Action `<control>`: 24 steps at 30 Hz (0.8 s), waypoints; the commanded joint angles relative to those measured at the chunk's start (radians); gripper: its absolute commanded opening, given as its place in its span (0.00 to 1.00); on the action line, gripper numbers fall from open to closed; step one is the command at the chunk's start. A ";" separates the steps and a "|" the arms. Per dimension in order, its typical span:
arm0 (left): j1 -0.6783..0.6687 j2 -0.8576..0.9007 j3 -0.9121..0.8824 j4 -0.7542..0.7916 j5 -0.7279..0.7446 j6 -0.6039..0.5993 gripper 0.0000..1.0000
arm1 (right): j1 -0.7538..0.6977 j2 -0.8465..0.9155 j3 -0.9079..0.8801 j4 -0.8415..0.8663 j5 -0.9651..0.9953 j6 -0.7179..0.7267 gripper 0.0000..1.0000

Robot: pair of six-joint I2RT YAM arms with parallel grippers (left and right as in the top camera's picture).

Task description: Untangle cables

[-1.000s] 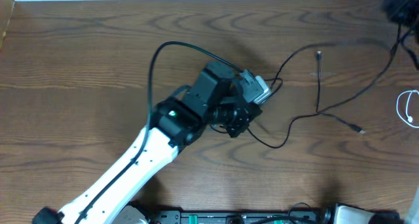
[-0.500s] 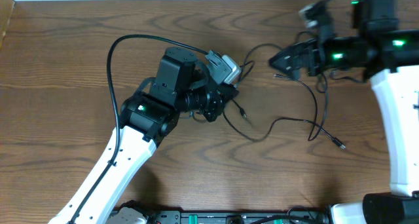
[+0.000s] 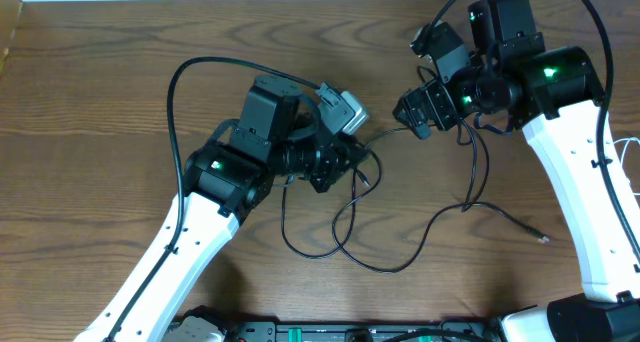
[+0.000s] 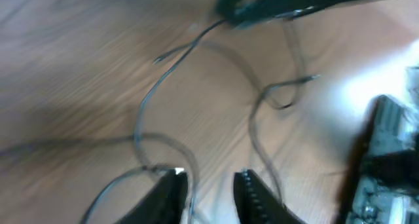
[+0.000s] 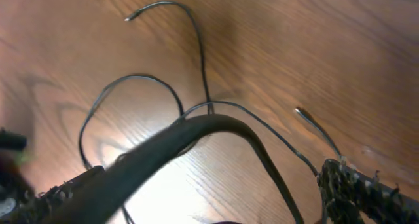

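Thin black cables (image 3: 345, 244) lie in loose loops on the wooden table, between and below the two arms. One strand (image 3: 392, 134) runs from my left gripper (image 3: 352, 160) across to my right gripper (image 3: 418, 112). A plug end (image 3: 543, 240) rests at the lower right. In the left wrist view my left gripper (image 4: 209, 179) has its jaws a little apart, and a blurred strand (image 4: 141, 122) trails from the gap. My right gripper (image 5: 209, 181) stands wide open over more loops (image 5: 134, 80), and a thin strand (image 5: 262, 129) passes close to its right finger.
A white cable (image 3: 630, 167) shows at the table's right edge. The thick black cable (image 5: 196, 129) of my right arm crosses that wrist view. My left arm's own cable (image 3: 190, 82) arches above the table. The table's far edge (image 3: 300, 0) runs along the top.
My right arm has come in from the right and now reaches toward the left gripper. My left jaws have parted, and the cable has dropped into wider loops below them.
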 commanded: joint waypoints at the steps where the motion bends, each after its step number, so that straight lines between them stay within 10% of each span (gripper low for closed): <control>1: 0.002 -0.017 0.000 -0.050 -0.251 -0.029 0.19 | 0.006 0.001 -0.014 -0.002 0.037 0.025 0.99; 9: 0.054 -0.162 0.000 -0.085 -0.307 -0.158 0.17 | -0.008 0.004 -0.157 0.135 0.397 0.234 0.99; 20: 0.053 -0.090 0.000 -0.434 -0.300 -0.182 0.30 | -0.049 0.002 -0.174 0.359 0.414 0.480 0.91; 24: 0.051 -0.039 0.000 -0.417 -0.247 -0.190 0.30 | -0.060 0.011 -0.177 0.251 0.737 0.469 0.85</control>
